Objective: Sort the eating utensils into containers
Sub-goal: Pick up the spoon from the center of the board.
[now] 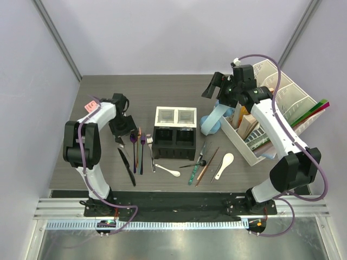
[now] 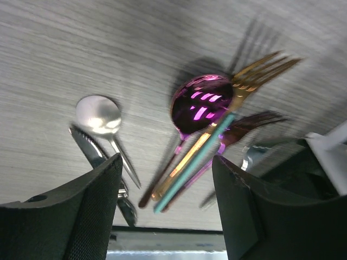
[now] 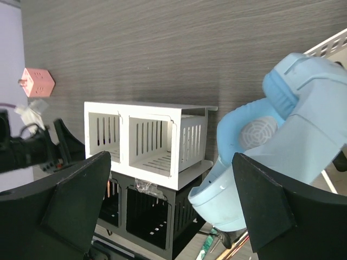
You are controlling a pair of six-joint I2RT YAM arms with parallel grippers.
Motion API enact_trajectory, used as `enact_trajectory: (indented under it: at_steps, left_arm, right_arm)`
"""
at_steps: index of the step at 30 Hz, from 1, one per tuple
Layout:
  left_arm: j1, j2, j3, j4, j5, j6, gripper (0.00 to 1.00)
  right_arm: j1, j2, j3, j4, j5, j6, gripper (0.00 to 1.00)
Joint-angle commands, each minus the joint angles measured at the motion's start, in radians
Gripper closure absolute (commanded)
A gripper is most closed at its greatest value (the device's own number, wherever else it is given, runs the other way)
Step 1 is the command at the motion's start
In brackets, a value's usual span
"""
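The containers (image 1: 174, 131) stand mid-table, a white pair of compartments (image 3: 142, 142) behind a black pair (image 3: 142, 214). Left of them lie a purple spoon (image 2: 201, 104), a copper fork (image 2: 255, 71), a purple fork (image 2: 254, 122), a black knife (image 1: 127, 166) and a silver spoon (image 2: 98, 115). My left gripper (image 1: 124, 131) hovers open just above these, holding nothing. A white soup spoon (image 1: 168, 171), a green-patterned piece (image 1: 194, 172), chopsticks (image 1: 209, 164) and another white spoon (image 1: 225, 164) lie in front and to the right. My right gripper (image 1: 213, 86) hangs open and empty high behind the containers.
A light blue ring-shaped thing (image 3: 274, 138) leans beside the containers' right side. The big white slotted rack (image 1: 295, 96) stands at the right with flat items in it. A small pink block (image 3: 38, 82) sits near the left arm. Purple walls close the sides.
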Motion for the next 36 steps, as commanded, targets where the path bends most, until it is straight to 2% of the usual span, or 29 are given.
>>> enact_trajectory:
  at_steps: [1,10,19,23,27,31,36]
  left_arm:
    - [-0.008,-0.080,-0.123,0.090,0.014,0.055,0.33]
    - [-0.037,-0.071,-0.187,0.139,-0.003,0.081,0.32]
    - [-0.059,-0.062,-0.130,0.118,-0.029,0.086,0.33]
    - [-0.065,-0.043,-0.083,0.057,-0.026,0.083,0.35]
    - [-0.085,-0.077,-0.112,0.098,-0.055,0.066,0.35]
    - [-0.094,-0.044,-0.115,0.109,-0.049,0.061,0.35]
    - [-0.097,-0.028,-0.123,0.116,-0.064,0.061,0.46]
  right_arm:
    - [-0.021,-0.036,-0.018,0.046,-0.044,0.045,0.00]
    - [-0.021,0.001,-0.044,0.101,-0.103,0.128,0.00]
    - [-0.021,-0.043,-0.064,0.100,-0.069,0.136,0.00]
    - [-0.024,-0.063,-0.101,0.101,-0.063,0.139,0.00]
    - [-0.024,-0.068,-0.108,0.110,-0.041,0.146,0.01]
    - [-0.026,-0.049,-0.104,0.112,-0.048,0.151,0.00]
    - [-0.024,-0.008,-0.069,0.118,-0.092,0.154,0.00]
